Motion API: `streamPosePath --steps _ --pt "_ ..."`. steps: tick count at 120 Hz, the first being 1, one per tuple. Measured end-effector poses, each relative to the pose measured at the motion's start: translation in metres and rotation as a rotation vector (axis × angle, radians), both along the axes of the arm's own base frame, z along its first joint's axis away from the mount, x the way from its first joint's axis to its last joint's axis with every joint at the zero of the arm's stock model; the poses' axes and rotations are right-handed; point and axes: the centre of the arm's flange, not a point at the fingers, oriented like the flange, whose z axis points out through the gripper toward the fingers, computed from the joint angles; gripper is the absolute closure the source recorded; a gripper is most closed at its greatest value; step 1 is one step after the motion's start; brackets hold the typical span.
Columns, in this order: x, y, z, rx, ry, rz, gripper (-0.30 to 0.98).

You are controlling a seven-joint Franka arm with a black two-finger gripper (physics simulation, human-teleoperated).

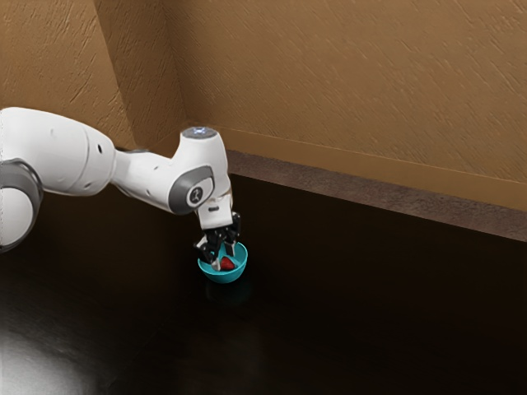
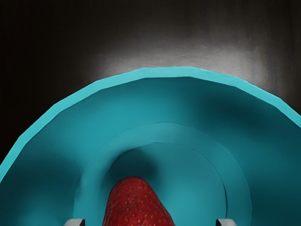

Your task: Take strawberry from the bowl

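Light falls as a pale sheen across the dark table in the exterior view's lower left, the nearest part of the scene, as a retrieval stands at its grasping stage. Just below the middle of the exterior view, a red strawberry sits inside a turquoise bowl. Black fingers reach down into the bowl, parted and gripping nothing; the wrist view shows the fruit between them, with a wider gap to one fingertip than to the other. The approach appears complete, but the removal itself is unfinished: the fingers have yet to close on the fruit, raise it over the rim and carry it away, and a little centring may be called for first. Behind the bowl, a white and grey robot arm enters from the exterior view's left. A round dark badge on its wrist carries a pale mark too small to read, and a bluish symbol on the joint above is equally unclear; no brand name or label can be made out. Farthest off, a textured brown wall spans the top of the frame
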Motion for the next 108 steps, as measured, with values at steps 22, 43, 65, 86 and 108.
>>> streamPosePath --steps 22,43,65,86,108 --pt "0.000 0.000 -0.011 -0.002 0.010 -0.016 0.42" --pt "0.001 0.002 -0.010 -0.005 -0.002 -0.021 0.66" --pt "-0.002 -0.001 0.019 -0.005 -0.052 -0.029 0.78" --pt "-0.017 -0.036 0.065 -0.006 -0.115 -0.079 0.79" --pt "-0.039 -0.121 0.084 -0.048 -0.135 -0.190 0.79"
